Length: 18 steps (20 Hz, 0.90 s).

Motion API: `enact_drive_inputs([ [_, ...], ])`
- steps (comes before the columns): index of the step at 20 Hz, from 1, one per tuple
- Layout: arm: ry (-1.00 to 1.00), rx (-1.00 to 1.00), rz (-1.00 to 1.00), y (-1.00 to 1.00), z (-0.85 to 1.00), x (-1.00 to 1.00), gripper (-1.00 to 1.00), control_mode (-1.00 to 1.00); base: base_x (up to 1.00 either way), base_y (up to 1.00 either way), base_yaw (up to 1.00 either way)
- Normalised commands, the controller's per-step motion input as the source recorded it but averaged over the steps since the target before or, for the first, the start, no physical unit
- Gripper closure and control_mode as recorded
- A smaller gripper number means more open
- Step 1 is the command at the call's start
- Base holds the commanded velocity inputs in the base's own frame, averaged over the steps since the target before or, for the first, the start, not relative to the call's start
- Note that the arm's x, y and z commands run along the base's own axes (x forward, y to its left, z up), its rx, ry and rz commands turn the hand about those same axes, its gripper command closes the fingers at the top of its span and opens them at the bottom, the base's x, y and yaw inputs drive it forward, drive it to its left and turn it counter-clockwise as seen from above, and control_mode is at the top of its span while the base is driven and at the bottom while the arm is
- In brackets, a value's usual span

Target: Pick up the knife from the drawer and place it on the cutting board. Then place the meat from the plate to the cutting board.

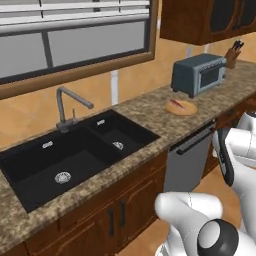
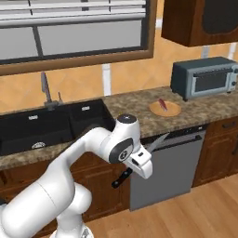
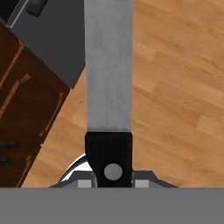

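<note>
No readable text, labels, brands or nos. anywhere. The toaster oven (image 2: pixel 204 77) front carries no legible markings (too blurred to tell), and the dishwasher (image 2: pixel 168 172) panel looks plain.

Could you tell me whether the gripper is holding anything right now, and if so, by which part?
Yes: the gripper is shut on the knife, gripping it by the black handle, with the silver-grey blade pointing away from the hand.
</note>
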Motion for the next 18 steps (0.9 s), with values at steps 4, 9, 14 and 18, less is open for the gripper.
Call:
enact_drive_inputs([
  [4, 0.00, 0.00, 0.00, 0.00, 0.00, 0.00, 1.00, 1.00, -0.09, 1.00, 0.30],
  [9, 0.00, 0.00, 0.00, 0.00, 0.00, 0.00, 1.00, 1.00, 0.00, 1.00, 0.28],
  [14, 0.00, 0.00, 0.00, 0.00, 0.00, 0.00, 1.00, 1.00, 0.01, 1.00, 0.28],
  [18, 0.00, 0.00, 0.00, 0.00, 0.00, 0.00, 1.00, 1.00, 0.40, 0.98, 0.38],
])
